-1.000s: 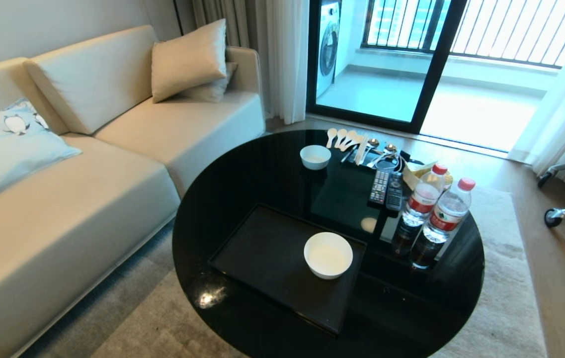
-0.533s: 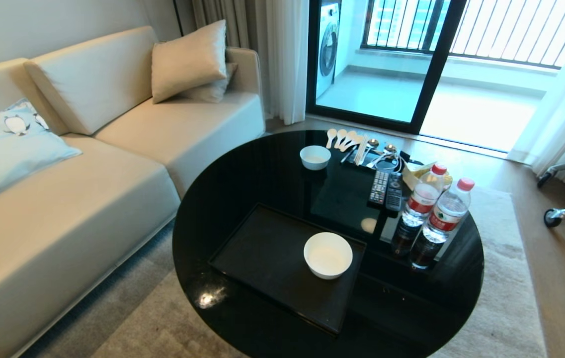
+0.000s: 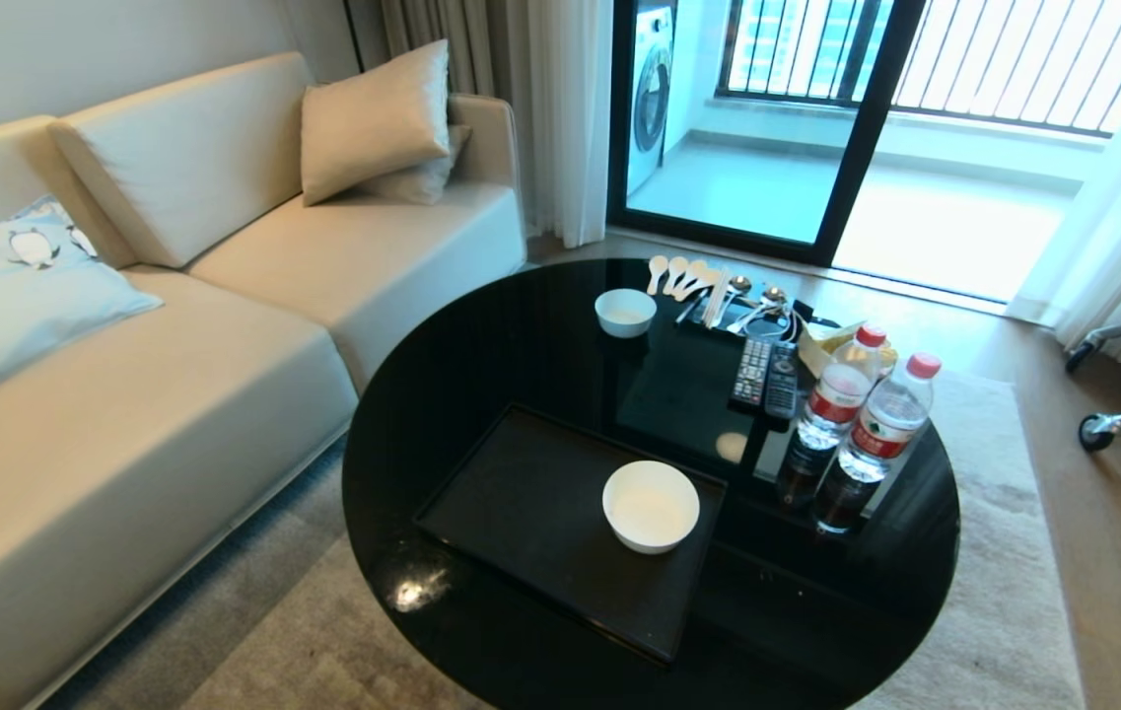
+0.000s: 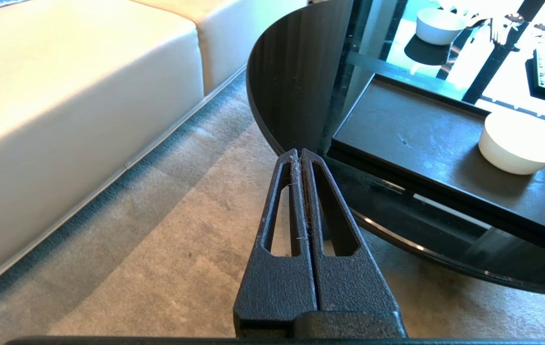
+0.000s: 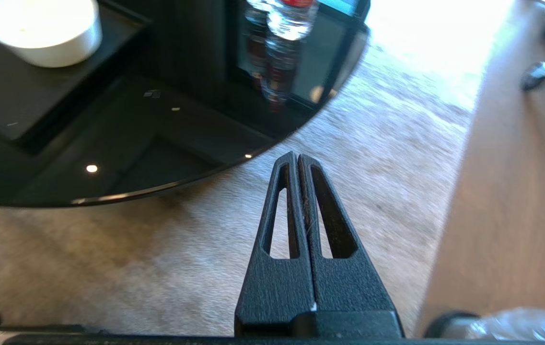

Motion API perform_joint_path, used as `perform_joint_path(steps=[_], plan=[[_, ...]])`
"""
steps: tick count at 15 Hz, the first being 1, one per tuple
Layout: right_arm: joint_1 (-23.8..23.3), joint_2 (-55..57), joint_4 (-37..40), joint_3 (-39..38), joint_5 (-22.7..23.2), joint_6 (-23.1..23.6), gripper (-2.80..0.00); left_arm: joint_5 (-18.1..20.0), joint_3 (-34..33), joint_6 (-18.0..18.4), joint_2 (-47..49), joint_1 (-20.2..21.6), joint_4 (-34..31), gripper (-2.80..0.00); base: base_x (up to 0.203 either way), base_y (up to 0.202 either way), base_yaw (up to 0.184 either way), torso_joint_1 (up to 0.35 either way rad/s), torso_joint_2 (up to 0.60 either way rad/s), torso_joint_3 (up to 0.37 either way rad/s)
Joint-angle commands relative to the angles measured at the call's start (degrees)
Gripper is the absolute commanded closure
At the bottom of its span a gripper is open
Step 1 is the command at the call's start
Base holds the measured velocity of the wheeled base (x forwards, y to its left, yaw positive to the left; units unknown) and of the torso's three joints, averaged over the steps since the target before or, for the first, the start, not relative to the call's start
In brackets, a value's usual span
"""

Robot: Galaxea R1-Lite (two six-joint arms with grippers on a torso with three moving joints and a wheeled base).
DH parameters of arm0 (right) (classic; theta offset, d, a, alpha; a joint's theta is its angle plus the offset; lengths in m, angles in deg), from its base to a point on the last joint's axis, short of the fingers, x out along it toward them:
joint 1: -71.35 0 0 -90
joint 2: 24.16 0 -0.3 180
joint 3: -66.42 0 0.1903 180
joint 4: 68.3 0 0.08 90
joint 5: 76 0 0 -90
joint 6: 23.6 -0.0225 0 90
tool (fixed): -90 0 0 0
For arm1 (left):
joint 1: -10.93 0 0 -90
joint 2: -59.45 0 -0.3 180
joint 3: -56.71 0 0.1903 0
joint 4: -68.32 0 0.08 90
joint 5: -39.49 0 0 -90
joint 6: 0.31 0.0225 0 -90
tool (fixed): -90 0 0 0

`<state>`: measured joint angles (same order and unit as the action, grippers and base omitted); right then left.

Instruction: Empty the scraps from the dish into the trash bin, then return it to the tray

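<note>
Two claws are staying out of the head view, where the dish (image 3: pixel 651 505) is sitting empty on the tray (image 3: pixel 521 513), at its right end. Left wrist view: the left claw (image 4: pixel 299 152) is hanging over carpet, fingers pressed together, dish well ahead and across the tray. Right wrist view: the right claw (image 5: pixel 297 155) is pressed together too, holding nothing, dish (image 5: pixel 42 29) ahead beyond the table edge; the right arm looks nearer. A bag-lined bin rim (image 5: pixel 502 323) is showing just behind it

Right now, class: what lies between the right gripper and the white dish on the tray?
In the right wrist view, only carpet, bare glossy table and the tray's rim separate the shut right gripper from the dish.
</note>
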<state>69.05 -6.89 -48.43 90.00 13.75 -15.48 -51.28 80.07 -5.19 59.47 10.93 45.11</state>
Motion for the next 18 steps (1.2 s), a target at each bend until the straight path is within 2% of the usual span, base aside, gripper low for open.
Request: perform_joint_path(steps=[1, 6, 18], plan=[[1.44, -8.68, 3.18, -0.1, 1.87, -0.04, 0.0, -0.02, 0.0, -0.05, -0.02, 0.0, 0.02, 0.0, 0.0, 0.0, 0.0, 0.0, 0.0, 0.0], [2.3, -17.25, 3.69, -0.17, 2.29, -0.27, 0.0, -0.02, 0.0, -0.05, -0.02, 0.0, 0.01, 0.0, 0.0, 0.0, 0.0, 0.0, 0.0, 0.0], [2.3, -17.27, 3.68, -0.21, 2.27, -0.03, 0.0, -0.02, 0.0, -0.05, -0.02, 0.0, 0.02, 0.0, 0.0, 0.0, 0.0, 0.0, 0.0, 0.0]])
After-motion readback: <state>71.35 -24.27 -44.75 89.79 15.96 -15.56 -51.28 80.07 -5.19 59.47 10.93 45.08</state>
